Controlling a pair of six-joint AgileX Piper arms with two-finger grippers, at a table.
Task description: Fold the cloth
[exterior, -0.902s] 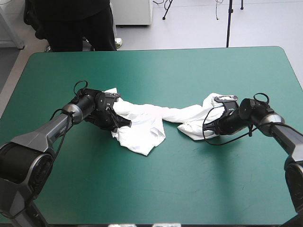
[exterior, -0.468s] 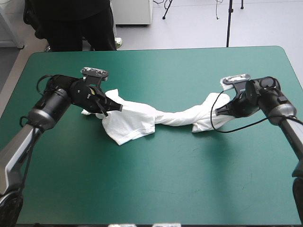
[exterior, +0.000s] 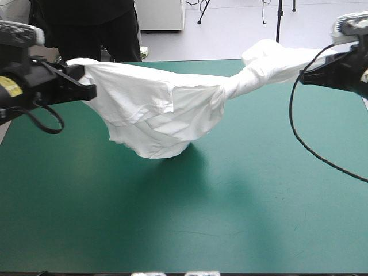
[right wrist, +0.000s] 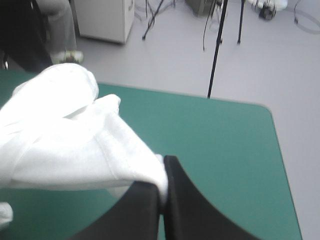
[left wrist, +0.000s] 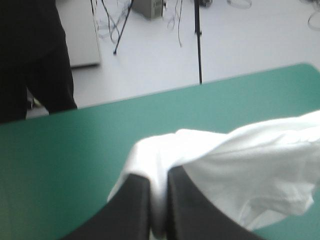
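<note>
**T-shirt strung between two grippers over the table**

The T-shirt hangs above the table, running left to right across its far half. The left gripper is up at the table's left side and the right gripper is up toward its far right corner, well apart. One end of the T-shirt sits between the left gripper's fingers, the other end between the right gripper's fingers. The bulk sags nearer the left gripper, left of the table's middle. Its lowest fold is close to the tabletop, though I cannot tell whether it touches. A narrow stretch runs from the bulk to the right gripper.
</note>
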